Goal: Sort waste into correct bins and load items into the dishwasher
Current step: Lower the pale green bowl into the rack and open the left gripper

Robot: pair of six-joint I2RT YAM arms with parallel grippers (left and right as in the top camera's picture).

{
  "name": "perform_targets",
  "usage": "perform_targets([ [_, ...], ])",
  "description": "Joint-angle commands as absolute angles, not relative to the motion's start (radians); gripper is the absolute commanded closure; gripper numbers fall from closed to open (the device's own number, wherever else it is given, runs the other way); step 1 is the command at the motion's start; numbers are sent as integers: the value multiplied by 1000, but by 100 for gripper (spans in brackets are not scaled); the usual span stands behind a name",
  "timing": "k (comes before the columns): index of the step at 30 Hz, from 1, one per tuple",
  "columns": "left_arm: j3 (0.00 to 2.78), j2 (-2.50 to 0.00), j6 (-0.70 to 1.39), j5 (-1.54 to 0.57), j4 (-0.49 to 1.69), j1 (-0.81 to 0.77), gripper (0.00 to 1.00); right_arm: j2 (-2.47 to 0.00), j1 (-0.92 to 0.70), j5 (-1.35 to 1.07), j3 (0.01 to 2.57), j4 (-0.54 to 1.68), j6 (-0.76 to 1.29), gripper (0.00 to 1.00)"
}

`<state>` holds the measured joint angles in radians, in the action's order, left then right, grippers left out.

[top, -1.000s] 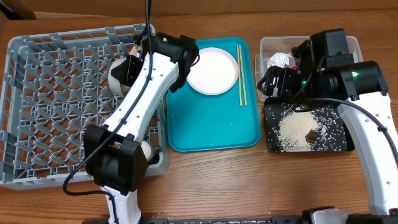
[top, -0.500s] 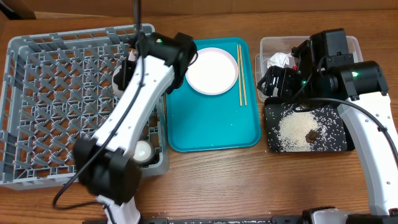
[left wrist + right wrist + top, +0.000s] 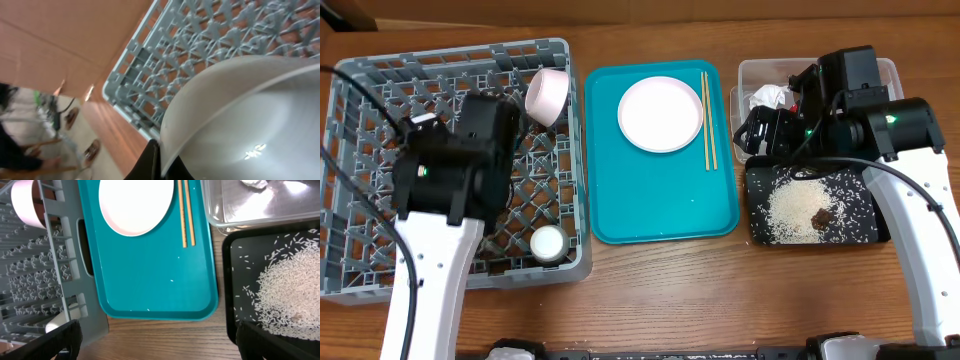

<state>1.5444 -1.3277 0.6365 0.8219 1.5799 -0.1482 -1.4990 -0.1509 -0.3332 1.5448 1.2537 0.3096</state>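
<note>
My left gripper (image 3: 528, 110) is shut on the rim of a pale bowl (image 3: 548, 95) and holds it tilted over the left side of the grey dishwasher rack (image 3: 380, 90). In the left wrist view the bowl (image 3: 240, 115) fills the lower right of the frame, its rim pinched between the fingers (image 3: 152, 161). A cup (image 3: 547, 243) stands in the rack's near right corner. A round plate (image 3: 661, 113) and chopsticks (image 3: 707, 105) lie on the teal tray (image 3: 660, 200). My right gripper (image 3: 758, 135) hangs open and holds nothing, high over the bins; its fingers (image 3: 42, 345) frame bare table.
The clear tub (image 3: 885, 72) at the back right holds a crumpled tissue (image 3: 770, 97). In front of it the black tray (image 3: 860, 235) carries loose rice (image 3: 790, 212) and a brown lump (image 3: 821, 215). The right arm covers part of both bins.
The left arm has swung left, off the teal tray and over the rack, uncovering the whole plate. The bowl in its grip now sits higher and further left. The right arm has not moved.
</note>
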Motion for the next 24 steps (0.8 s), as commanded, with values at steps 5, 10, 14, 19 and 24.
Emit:
perform_targets([
  [5,1506,-1374,560,929,1463,-205,96,-1493,-150,-329,1558,1251,302,0],
  [10,1506,-1570,576,1121,1524,-240,96,-1493,-150,-329,1558,1251,302,0],
  [14,1506,-1691,683,1134,1578,-253,96,-1493,-150,-329,1558,1251,302,0],
  [19,1506,-1789,738,1134,1573,-288,96,-1493,-150,-329,1558,1251,302,0],
  [24,1506,-1832,737,1142,1523,-335,96,-1493,-150,-329,1558,1251,302,0],
])
